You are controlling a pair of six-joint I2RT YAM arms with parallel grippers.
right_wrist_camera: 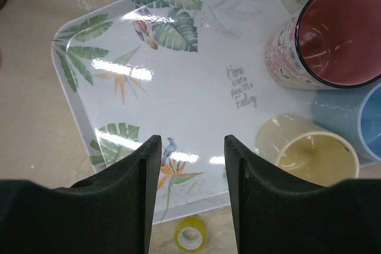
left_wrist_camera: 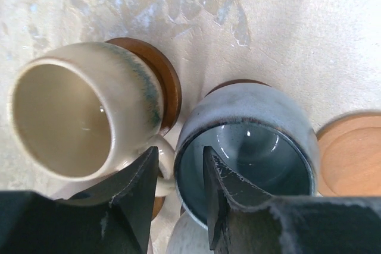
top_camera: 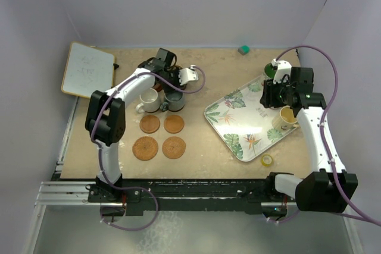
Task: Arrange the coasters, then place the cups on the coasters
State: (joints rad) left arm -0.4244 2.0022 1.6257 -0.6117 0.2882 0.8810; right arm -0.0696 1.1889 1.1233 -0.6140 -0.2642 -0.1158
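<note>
Left gripper [left_wrist_camera: 180, 153], black, fills the bottom edge of its wrist view. Its jaws stand a little apart and straddle the near rim of the slate mug [left_wrist_camera: 247, 147], one finger inside the bowl and the other outside, toward the tan mug [left_wrist_camera: 83, 117]; neither visibly presses the wall. Slate mug: upright, lower centre-right, on a dark brown coaster [left_wrist_camera: 235, 82] showing only as a sliver at its top edge. Tan mug: upright, left of frame, on a second dark coaster [left_wrist_camera: 165, 78] that sticks out at its upper right. Orange coaster [left_wrist_camera: 351, 153]: bare, at the right edge, just beside the slate mug. Top view: slate mug and a white mug side by side left of centre, just above four bare discs in two rows, namely upper-left coaster [top_camera: 150, 124], upper-right coaster [top_camera: 174, 124], lower-left coaster [top_camera: 145, 148] and lower-right coaster [top_camera: 174, 147]. Right gripper [right_wrist_camera: 192, 141]: jaws spread, nothing between them, hanging over the leaf-patterned tray [right_wrist_camera: 196, 57]. Right side of that frame, all upright on the tray: pink mug [right_wrist_camera: 333, 34] with a red inside, light blue mug [right_wrist_camera: 360, 117] below it, yellow mug [right_wrist_camera: 309, 153] at lower right. Green mug [top_camera: 269, 71] sits at the tray's upper corner in the top view, partly hidden by the arm. Tape roll [right_wrist_camera: 190, 234]: yellow, on the table just below the tray's lower edge. Whiteboard [top_camera: 88, 69]: upper left of the top view.
</note>
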